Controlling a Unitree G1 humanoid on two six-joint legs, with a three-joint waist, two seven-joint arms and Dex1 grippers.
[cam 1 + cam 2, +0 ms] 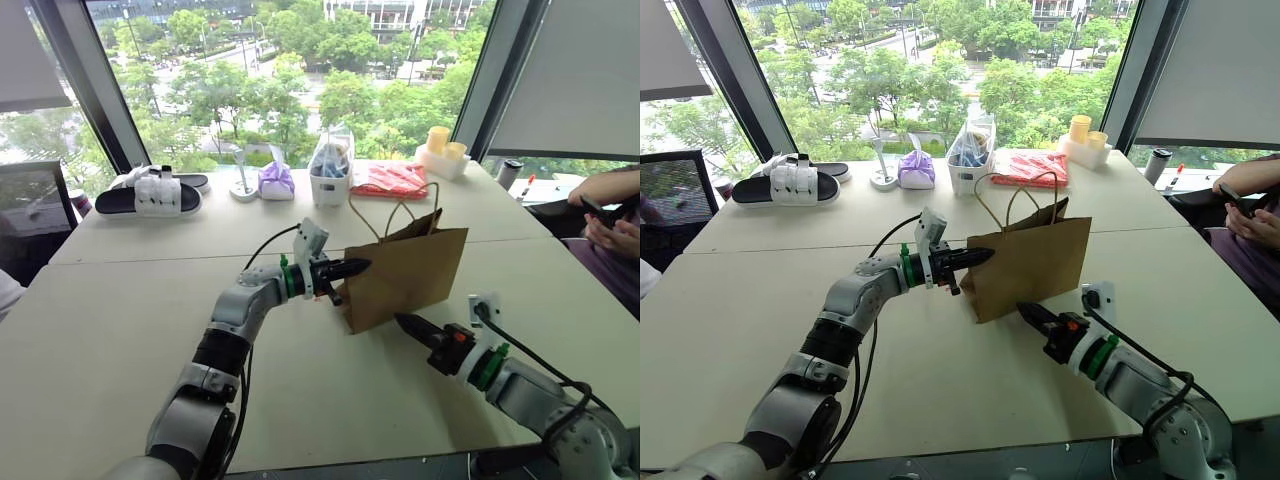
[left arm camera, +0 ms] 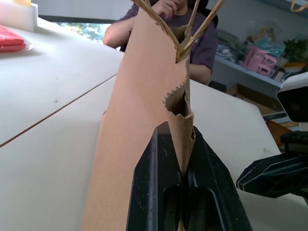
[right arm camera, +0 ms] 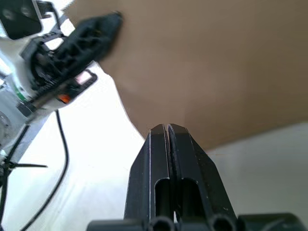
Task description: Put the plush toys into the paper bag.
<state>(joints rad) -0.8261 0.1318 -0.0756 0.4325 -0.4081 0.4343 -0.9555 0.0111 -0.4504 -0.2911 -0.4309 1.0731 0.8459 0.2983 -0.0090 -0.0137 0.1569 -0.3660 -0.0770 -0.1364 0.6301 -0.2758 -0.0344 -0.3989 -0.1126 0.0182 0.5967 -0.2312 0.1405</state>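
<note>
left tool [image 2: 185,159] pinching paper bag [image 1: 410,275] edge (upright)

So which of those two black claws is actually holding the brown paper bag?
The left gripper: its black fingers pinch the brown paper bag at its side edge. The right gripper is shut on nothing, just short of the bag.

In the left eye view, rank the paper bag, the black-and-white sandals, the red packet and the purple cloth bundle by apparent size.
1. paper bag, though nearest the camera
2. sandals
3. red packet
4. purple cloth bundle
</note>
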